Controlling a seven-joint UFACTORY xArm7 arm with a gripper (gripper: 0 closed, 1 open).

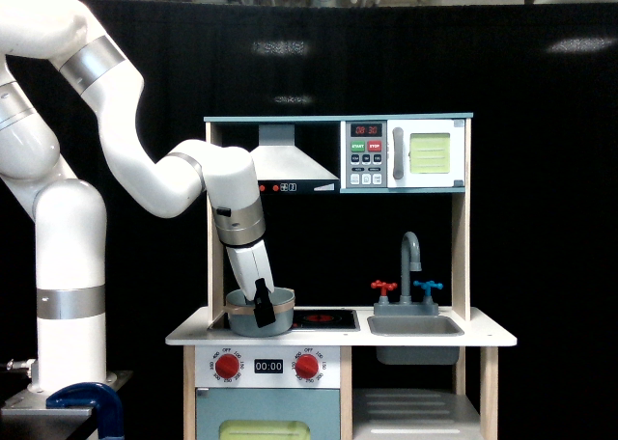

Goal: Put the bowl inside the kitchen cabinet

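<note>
Resting on the stove (323, 318), the bowl (261, 313) is not yet lifted. Whether the gripper (262, 308) is clamped on its rim cannot be told. The cabinet (415, 406) below is unreached.

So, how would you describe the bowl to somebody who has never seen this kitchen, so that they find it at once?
Find the white-and-wood toy kitchen and look at its counter, under the extractor hood. On the stove side, towards the exterior view's left, stands the bowl, with the arm's black pincer at its rim. It is round and grey-blue with a tan band, unlike the rectangular grey sink.
</note>
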